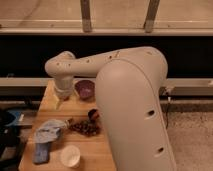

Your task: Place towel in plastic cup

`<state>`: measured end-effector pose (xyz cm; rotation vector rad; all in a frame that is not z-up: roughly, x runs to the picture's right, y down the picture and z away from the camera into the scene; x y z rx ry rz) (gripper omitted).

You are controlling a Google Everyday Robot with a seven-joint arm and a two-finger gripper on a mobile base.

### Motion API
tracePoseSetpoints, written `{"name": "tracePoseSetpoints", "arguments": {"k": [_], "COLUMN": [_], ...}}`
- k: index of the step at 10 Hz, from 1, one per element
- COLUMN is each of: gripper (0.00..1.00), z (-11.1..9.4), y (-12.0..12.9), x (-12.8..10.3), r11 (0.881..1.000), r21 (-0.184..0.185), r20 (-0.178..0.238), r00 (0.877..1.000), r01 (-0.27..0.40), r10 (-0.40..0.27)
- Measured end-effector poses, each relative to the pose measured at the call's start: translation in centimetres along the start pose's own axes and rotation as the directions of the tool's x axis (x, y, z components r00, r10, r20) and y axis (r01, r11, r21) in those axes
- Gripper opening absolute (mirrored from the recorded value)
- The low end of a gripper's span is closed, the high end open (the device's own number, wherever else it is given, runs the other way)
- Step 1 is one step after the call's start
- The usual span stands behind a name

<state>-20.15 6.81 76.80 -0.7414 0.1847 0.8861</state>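
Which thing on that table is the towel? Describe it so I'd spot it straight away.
Find the wooden table under the big white arm. Near its left edge, below the robot's hand, lies the towel, a crumpled grey-blue cloth. Unlike the flat blue pad below it and the round white cup, it is soft and rumpled.

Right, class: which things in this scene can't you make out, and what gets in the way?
- Table, right half: camera view, hidden behind the robot's arm.
- Dark clump beside the towel: too small to identify.
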Motion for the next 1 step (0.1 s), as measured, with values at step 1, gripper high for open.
{"name": "tracePoseSetpoints", "arguments": {"k": [1], "gripper": [0.8], "z": [0.03], "y": [0.15], "x": [-0.06], "r11": [1.0], "r21": [-0.001], "r20": [0.0], "r00": [1.0], "r01": [0.002], "r10": [-0.002]}}
